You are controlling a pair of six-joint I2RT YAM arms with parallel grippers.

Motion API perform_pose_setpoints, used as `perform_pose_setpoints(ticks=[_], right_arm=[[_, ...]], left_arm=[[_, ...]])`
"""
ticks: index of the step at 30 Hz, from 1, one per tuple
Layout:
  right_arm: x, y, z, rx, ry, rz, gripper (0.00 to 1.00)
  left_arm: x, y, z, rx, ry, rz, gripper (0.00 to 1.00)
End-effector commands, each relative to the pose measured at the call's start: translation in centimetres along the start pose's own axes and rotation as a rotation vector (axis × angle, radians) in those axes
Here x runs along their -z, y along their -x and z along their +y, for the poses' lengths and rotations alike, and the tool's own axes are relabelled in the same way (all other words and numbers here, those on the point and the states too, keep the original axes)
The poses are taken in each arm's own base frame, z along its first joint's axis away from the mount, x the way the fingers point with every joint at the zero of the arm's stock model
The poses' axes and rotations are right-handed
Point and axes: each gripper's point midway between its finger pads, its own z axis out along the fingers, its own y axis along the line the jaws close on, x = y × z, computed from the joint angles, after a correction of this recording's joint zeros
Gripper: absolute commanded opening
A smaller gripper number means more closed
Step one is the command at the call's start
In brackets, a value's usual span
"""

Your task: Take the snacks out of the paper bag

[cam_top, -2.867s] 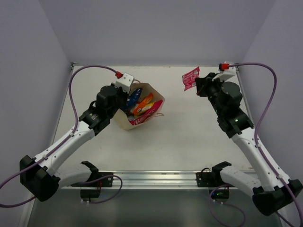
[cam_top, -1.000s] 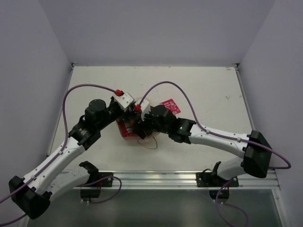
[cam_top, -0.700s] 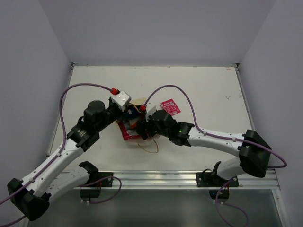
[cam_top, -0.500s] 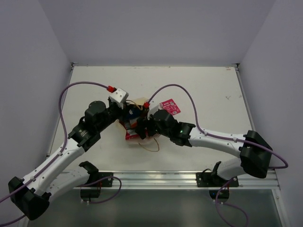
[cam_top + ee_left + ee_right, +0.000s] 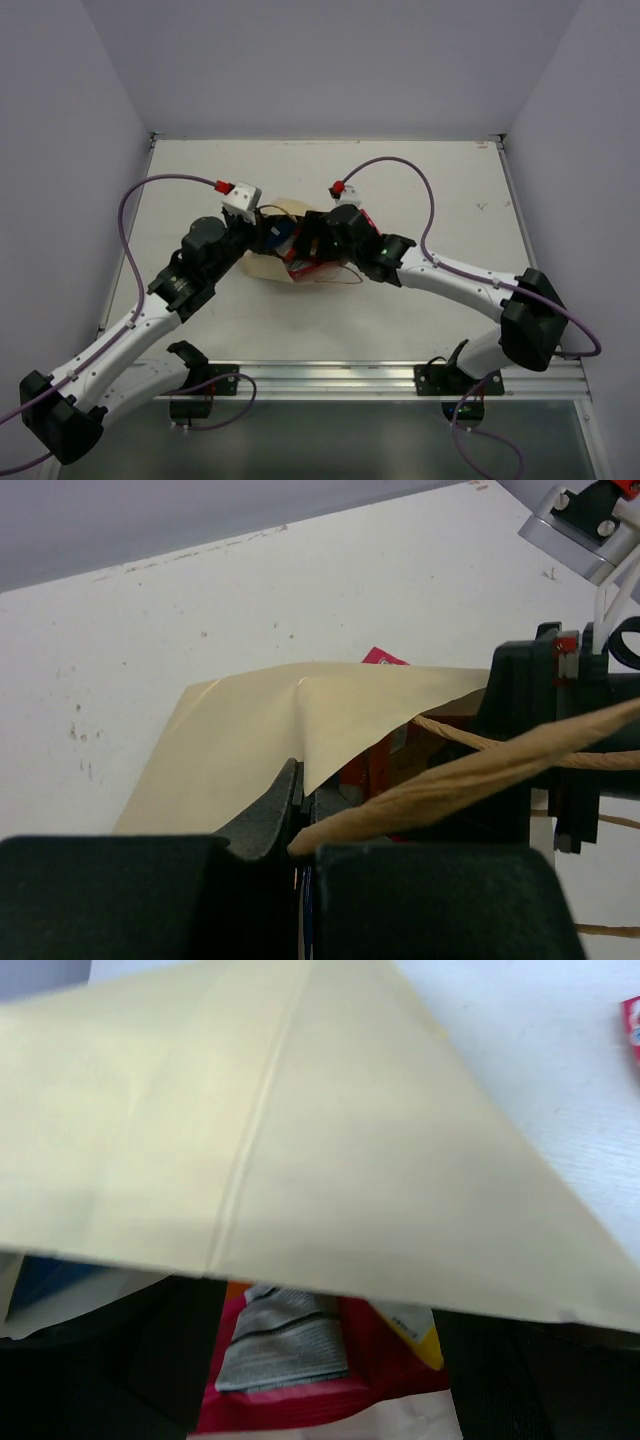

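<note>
The tan paper bag (image 5: 262, 263) lies tipped near the table's middle, and its creased wall (image 5: 300, 1130) fills the right wrist view. My left gripper (image 5: 300, 802) is shut on the bag's rim (image 5: 330, 705), next to a rope handle (image 5: 470, 775). At the bag's mouth my right gripper (image 5: 303, 248) is open, its dark fingers (image 5: 170, 1360) standing either side of a red-pink-and-white snack bag (image 5: 320, 1395). Yellow (image 5: 425, 1340) and blue (image 5: 50, 1275) snacks show beside that bag. A magenta packet (image 5: 632, 1025) lies outside on the table.
The bag's other handle loop (image 5: 340, 280) trails on the white table (image 5: 440, 190) toward the near edge. The right arm's wrist (image 5: 540, 730) crowds in just past the bag's mouth. Purple cables arch over both arms. Grey walls enclose the table.
My right gripper has shifted toward the far side of the bag's mouth and spread its jaws wider. The left gripper has turned the bag, still holding its rim.
</note>
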Motion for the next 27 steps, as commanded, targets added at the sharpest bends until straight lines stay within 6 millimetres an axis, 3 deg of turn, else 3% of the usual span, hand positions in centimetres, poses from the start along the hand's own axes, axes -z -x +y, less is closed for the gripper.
perform_pose_setpoints(ticks=[1,3,8,14,20,27], right_arm=[[-1.0,2.2,-1.9,-0.098,-0.110,-0.047,0.82],[-1.7,2.1,-2.1,-0.105,-0.110,-0.039,0.81],[-3.6,2.2,-0.4,-0.081,-0.037,-0.020,0.71],[-4.1,3.0,1.9,-0.068,0.048,-0.025,0.62],[-4.2,3.0,4.0,-0.091,0.158,-0.016,0.61],[-5.5,2.9,2.9,-0.198,0.085,-0.040,0.61]], left_arm=[[-0.2,2.9,-0.4,0.021,0.000,-0.093,0.00],[-0.5,3.1,-0.5,0.003,-0.008,-0.092,0.00],[-1.3,3.1,-1.0,-0.042,-0.037,-0.075,0.00],[-2.0,2.2,-1.2,-0.071,-0.050,-0.040,0.00],[-2.4,1.9,-1.1,-0.091,-0.047,-0.025,0.00],[-2.5,1.8,-1.1,-0.041,-0.036,-0.023,0.00]])
